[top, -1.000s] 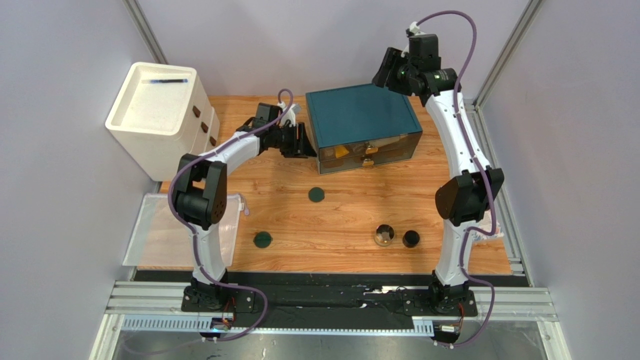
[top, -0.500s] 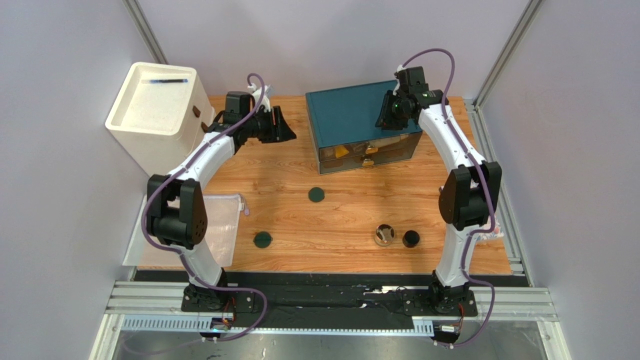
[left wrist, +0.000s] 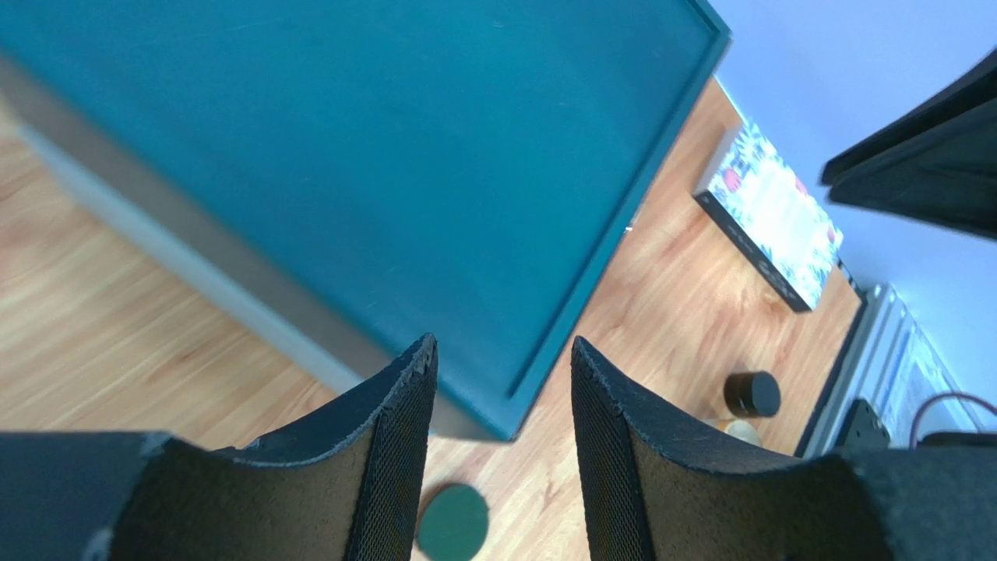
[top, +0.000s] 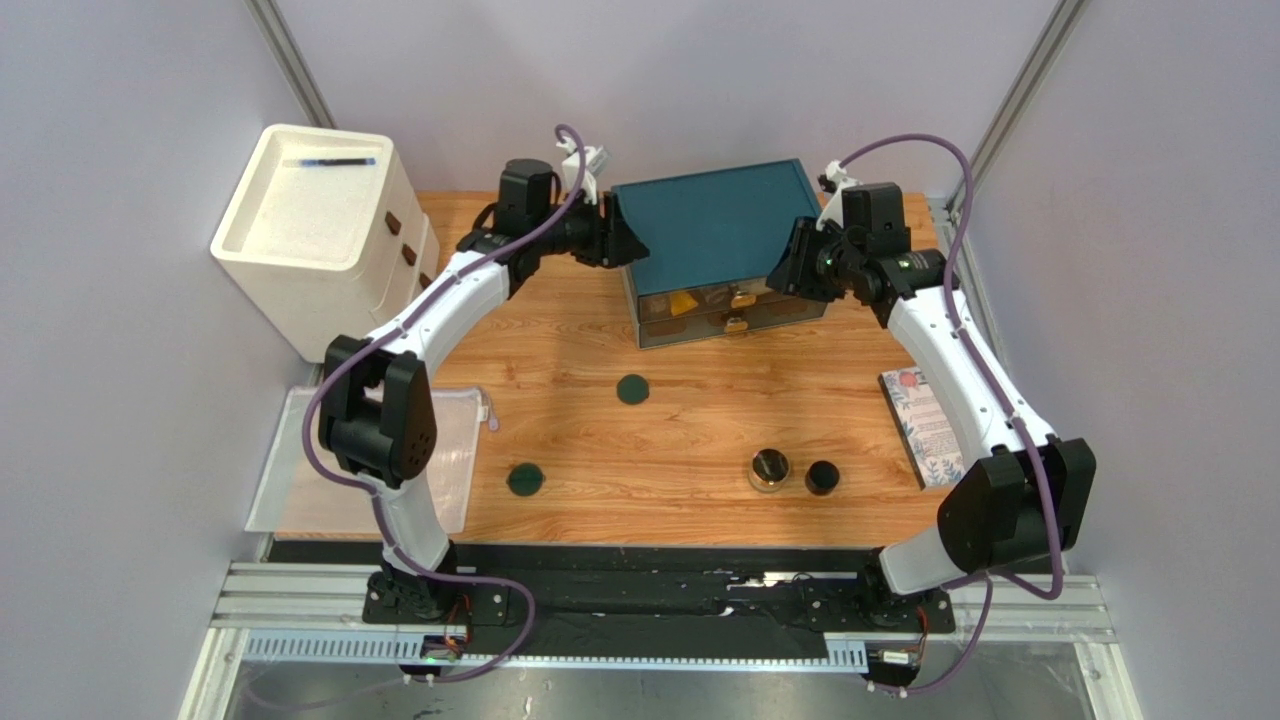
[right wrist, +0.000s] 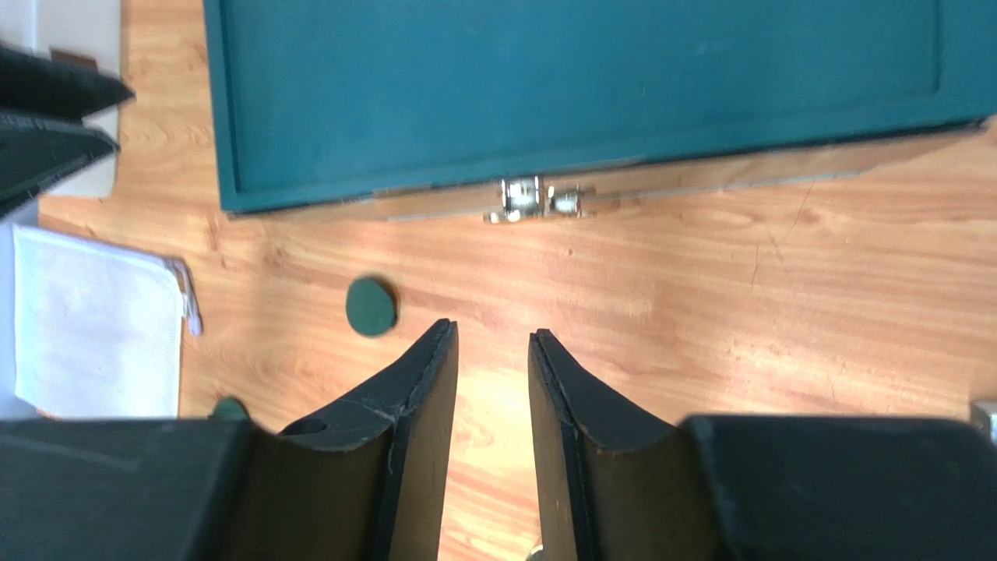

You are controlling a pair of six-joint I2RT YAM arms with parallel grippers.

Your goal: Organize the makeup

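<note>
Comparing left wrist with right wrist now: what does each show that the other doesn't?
Only left wrist: the floral-print box and a dark jar. Only right wrist: the front latch, the white pouch, and the edge of a second green disc. Both: the teal box and one green disc.

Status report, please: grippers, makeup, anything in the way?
Left gripper, right gripper open, empty, flanking teal box. Green discs, jars loose on table. No obstacle seen.
</note>
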